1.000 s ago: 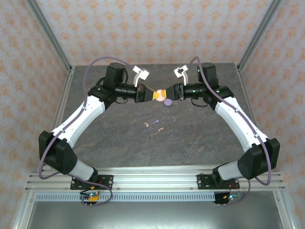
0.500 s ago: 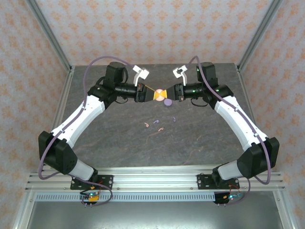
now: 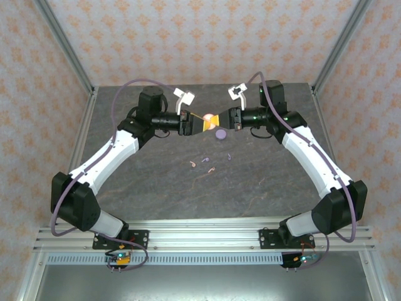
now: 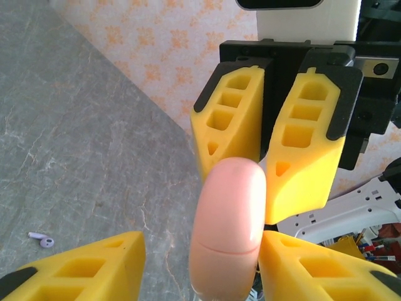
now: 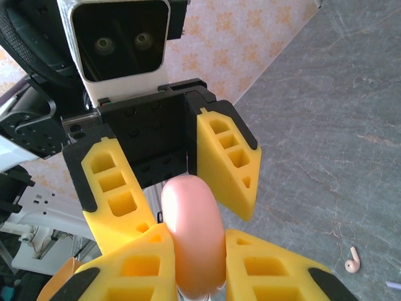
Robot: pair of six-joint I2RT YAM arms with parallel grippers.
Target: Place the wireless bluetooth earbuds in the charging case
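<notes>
Lilac case [image 3: 220, 133] & earbuds [image 3: 205, 159] loose nr pink case [image 3: 208, 118].

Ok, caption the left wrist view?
Mid-air: right gripper clamps the salmon-pink round plastic charging case, left gripper open around it; a lilac plastic earbud lies on the grey table.

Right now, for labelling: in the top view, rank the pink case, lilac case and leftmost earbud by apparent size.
Largest, unranked: pink case and lilac case look alike; the pink one is lifted nearer the camera and partly covered.
Smallest: leftmost earbud, far smaller.
</notes>
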